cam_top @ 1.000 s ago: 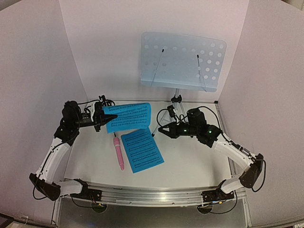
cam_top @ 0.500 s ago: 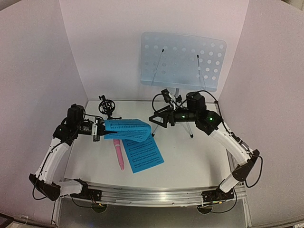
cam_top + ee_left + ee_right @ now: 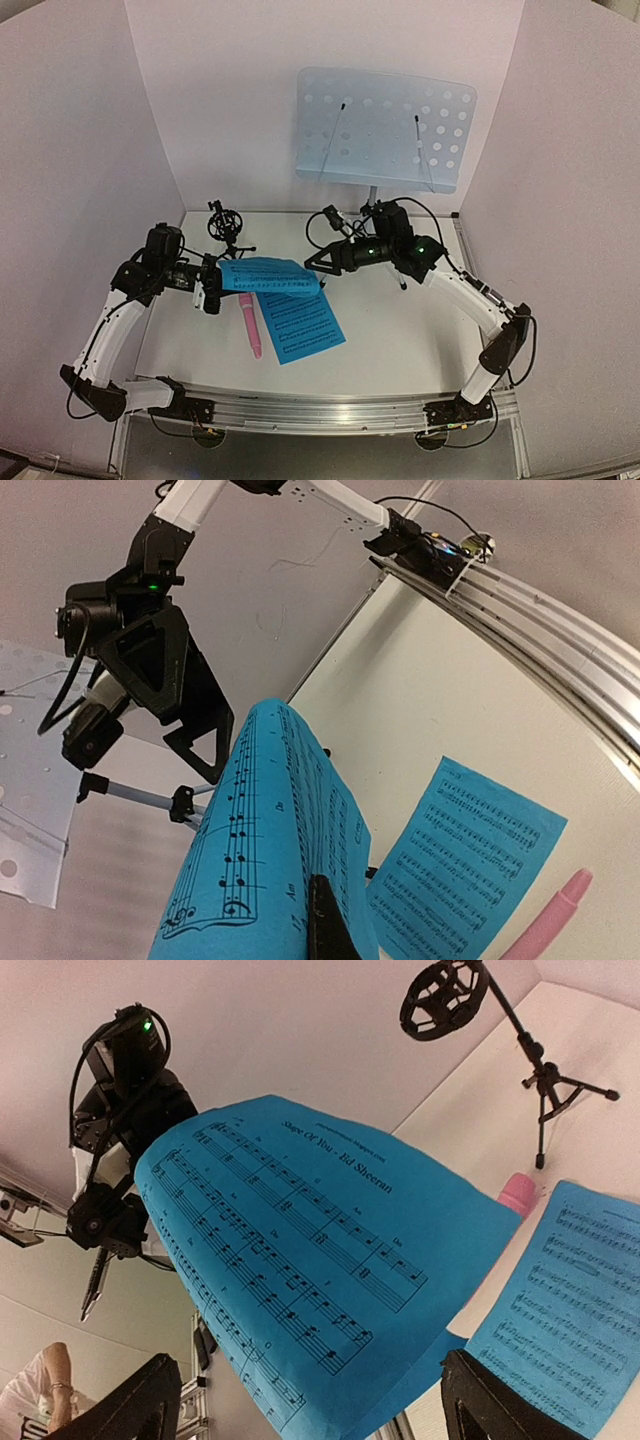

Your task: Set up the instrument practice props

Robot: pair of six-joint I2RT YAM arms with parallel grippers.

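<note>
My left gripper is shut on the left edge of one bright blue sheet-music page and holds it drooping above the table; its finger presses on that page. My right gripper is open, its jaws spread wide at the page's free right edge, with the page between and in front of the fingers. The second blue page lies flat on the table beside the pink microphone. The black tripod mic holder stands at the back left. The pale-blue music stand stands at the back.
White walls enclose the table on three sides. The stand's silver tripod legs are partly hidden behind my right arm. A metal rail runs along the near edge, with both arm bases on it.
My left gripper has come down and nearer with the page, which now droops flatter. My right arm has swung left and forward, bringing its open jaws to the page's free edge.
</note>
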